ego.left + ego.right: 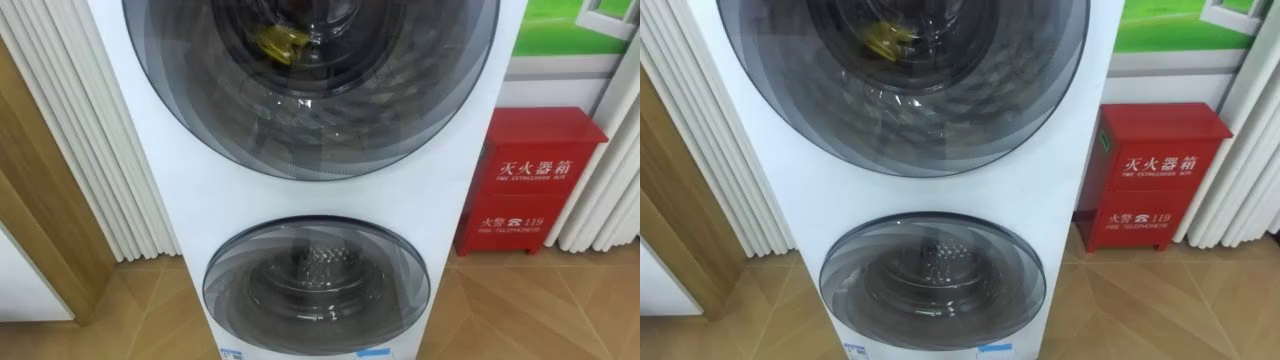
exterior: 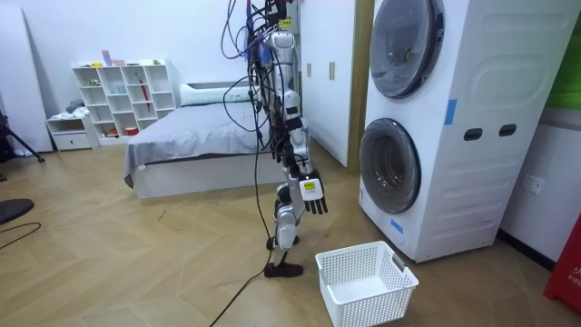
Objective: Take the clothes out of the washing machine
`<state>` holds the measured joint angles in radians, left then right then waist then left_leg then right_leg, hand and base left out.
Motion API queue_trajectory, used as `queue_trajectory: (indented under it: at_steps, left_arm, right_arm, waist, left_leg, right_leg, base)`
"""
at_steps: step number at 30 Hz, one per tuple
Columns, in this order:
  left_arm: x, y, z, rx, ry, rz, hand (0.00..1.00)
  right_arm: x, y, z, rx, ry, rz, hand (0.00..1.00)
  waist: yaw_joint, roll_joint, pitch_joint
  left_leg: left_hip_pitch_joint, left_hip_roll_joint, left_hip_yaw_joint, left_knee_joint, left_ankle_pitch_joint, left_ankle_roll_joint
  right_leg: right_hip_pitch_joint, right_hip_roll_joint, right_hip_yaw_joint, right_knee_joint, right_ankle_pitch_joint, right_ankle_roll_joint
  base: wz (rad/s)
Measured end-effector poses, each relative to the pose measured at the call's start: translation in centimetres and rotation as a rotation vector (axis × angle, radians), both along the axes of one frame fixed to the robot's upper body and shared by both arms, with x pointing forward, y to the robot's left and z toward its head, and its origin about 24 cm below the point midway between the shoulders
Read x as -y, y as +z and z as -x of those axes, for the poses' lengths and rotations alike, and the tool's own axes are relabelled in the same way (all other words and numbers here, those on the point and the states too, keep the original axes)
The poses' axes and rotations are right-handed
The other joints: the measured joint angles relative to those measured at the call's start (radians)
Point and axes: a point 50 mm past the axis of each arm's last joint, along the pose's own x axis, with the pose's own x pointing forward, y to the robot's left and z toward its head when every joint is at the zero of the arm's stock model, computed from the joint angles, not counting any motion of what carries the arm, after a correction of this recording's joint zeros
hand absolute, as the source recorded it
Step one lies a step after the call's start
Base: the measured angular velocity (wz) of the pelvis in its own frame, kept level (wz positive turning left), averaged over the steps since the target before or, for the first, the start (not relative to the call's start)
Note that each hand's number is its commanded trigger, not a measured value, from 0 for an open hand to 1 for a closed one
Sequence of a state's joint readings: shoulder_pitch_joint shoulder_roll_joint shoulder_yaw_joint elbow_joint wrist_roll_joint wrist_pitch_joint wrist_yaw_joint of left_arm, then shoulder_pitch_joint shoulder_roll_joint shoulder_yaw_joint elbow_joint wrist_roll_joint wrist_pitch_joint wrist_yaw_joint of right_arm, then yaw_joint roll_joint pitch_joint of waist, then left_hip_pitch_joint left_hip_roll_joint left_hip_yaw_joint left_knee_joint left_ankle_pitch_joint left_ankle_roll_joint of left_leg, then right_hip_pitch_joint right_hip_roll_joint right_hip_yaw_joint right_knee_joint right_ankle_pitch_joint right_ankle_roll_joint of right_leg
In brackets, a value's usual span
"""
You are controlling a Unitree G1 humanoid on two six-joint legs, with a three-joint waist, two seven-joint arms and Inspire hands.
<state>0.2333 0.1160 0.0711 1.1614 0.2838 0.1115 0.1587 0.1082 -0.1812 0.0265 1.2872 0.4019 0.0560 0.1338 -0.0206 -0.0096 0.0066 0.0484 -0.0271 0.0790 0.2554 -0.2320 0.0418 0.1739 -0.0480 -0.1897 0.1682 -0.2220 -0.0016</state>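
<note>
In the room view I see my robot standing upright on both legs, torso straight, turned toward that view's right. Its right arm hangs on the side nearer the camera, the upper arm close to the body and the forearm angled a little forward and down from the elbow. The right hand (image 2: 313, 193) sits at about knee height, fingers relaxed and pointing downward, holding nothing.

Gleamed smooth and glossy across the white casing of the washing machine (image 1: 330, 200) at frame centre, with shiny, dark-tinted see-through doors (image 1: 316, 285). Looked like semi-gloss painted red metal on the cabinet (image 1: 525, 180) at right. Showed satin wood-grain floor (image 1: 530, 310) along the bottom, and perforated white plastic in the basket (image 2: 363, 263).
</note>
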Motion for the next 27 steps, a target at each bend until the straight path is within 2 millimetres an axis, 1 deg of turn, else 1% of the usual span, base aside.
queue_trajectory:
  at_steps: [20, 23, 25, 26, 27]
  left_arm:
    - [0.15, -0.05, 0.08, -0.001, 0.02, 0.018, 0.0]
    - [0.21, -0.07, 0.02, 0.0, 0.019, 0.021, 0.0]
    - [0.18, -0.05, -0.4, 0.013, 0.016, 0.022, 0.0]
    - [0.17, -0.05, -0.42, 0.013, 0.016, 0.023, 0.0]
    - [0.15, -0.04, -0.62, 0.018, 0.011, 0.025, 0.0]
  right_arm:
    - [-0.09, -0.06, 0.34, -0.006, -0.031, -0.016, 0.0]
    - [-0.03, -0.06, 0.25, -0.009, -0.039, -0.013, 0.0]
    - [-0.03, -0.05, 0.18, -0.007, -0.042, -0.012, 0.0]
    - [-0.04, -0.05, 0.11, -0.006, -0.039, -0.012, 0.0]
    - [0.0, 0.03, -0.41, 0.008, -0.036, -0.012, 0.0]
  waist:
    - [0.0, -0.002, 0.0002]
    - [-0.002, -0.001, 0.0008]
    - [-0.002, -0.001, 0.0009]
    - [-0.001, -0.002, 0.0013]
    - [-0.001, -0.008, 0.0014]
  left_leg:
    - [-0.002, -0.001, 0.001, 0.0, -0.002, -0.002]
    - [-0.003, 0.0, 0.0, -0.005, -0.005, -0.001]
    - [-0.003, -0.001, -0.001, -0.005, -0.006, -0.001]
    - [-0.003, -0.001, -0.002, -0.004, -0.006, -0.001]
    - [-0.006, -0.001, -0.002, 0.0, -0.006, -0.001]
  right_leg:
    - [0.003, 0.001, -0.002, -0.015, 0.0, 0.001]
    - [0.004, 0.001, -0.004, -0.015, 0.0, 0.001]
    - [0.009, 0.001, -0.004, -0.015, 0.0, 0.001]
    - [0.01, 0.0, -0.005, -0.014, 0.0, 0.001]
    - [0.008, 0.0, -0.007, -0.011, 0.0, 0.001]
  base:
    - [0.0]
    - [0.0]
    - [0.0]
    - [0.0]
    - [0.0]
